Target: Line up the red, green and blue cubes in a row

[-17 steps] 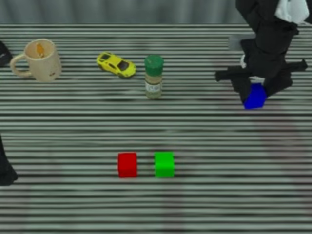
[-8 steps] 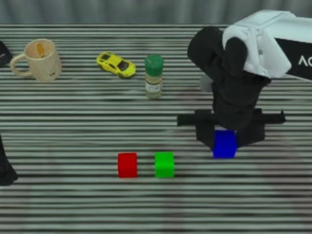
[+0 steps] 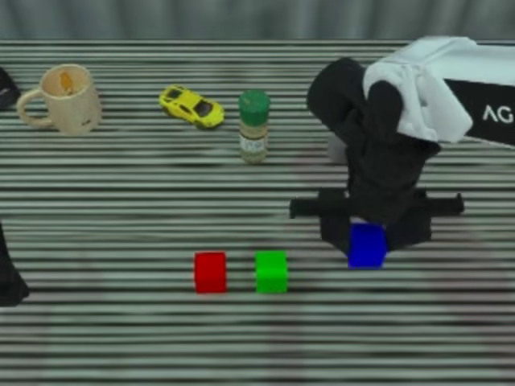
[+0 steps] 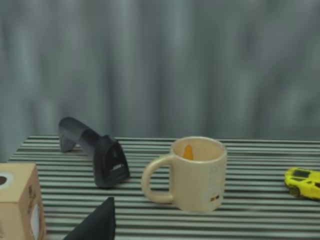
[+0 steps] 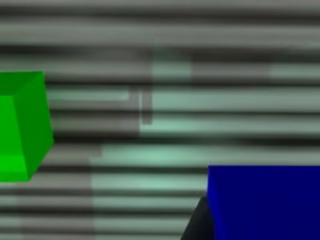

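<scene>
3 cubes, right pincer (image 3: 368, 241) clamped on blue cube (image 3: 367, 246), right of green cube (image 3: 271, 271)

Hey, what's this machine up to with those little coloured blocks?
The right gripper is holding the blue cube to the right of the green cube, with a gap between them. The red cube and green cube already sit side by side near the table's middle, so the blue one looks meant for the right end of that row. The left arm is parked at the table's left edge. A mug, yellow toy car and spice jar stand untouched farther back.
</scene>
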`<act>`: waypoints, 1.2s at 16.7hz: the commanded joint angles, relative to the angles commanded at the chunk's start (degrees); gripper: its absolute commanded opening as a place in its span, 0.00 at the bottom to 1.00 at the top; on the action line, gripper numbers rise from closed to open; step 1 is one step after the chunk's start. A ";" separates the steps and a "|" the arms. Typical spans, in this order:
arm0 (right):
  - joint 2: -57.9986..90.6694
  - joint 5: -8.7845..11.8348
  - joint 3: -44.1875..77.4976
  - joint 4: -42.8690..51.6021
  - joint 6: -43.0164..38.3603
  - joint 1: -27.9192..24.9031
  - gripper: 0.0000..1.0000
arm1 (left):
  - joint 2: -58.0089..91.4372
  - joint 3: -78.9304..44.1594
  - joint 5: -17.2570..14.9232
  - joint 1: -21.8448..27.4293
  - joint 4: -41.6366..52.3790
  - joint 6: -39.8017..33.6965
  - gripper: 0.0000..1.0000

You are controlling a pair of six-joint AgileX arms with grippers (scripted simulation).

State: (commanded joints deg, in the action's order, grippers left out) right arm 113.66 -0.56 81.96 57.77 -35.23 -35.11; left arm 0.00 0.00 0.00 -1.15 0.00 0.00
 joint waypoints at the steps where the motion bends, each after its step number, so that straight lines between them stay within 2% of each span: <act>1: 0.73 -0.01 -1.28 -2.23 -0.07 -0.01 0.00 | 0.00 0.00 0.00 0.00 0.00 0.00 1.00; 5: 3.53 -0.11 -5.91 -9.74 -0.26 -0.16 0.00 | 0.00 0.00 0.00 0.00 0.00 0.00 1.00; 9: 3.85 -0.13 -6.36 -10.33 -0.28 -0.19 0.00 | 0.00 0.00 0.00 0.00 0.00 0.00 1.00; 20: 3.85 -0.13 -6.36 -10.33 -0.28 -0.19 0.83 | 0.00 0.00 0.00 0.00 0.00 0.00 1.00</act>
State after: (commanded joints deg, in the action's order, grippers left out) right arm 117.51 -0.69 75.61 47.44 -35.51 -35.30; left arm 0.00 0.00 0.00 -1.15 0.00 0.00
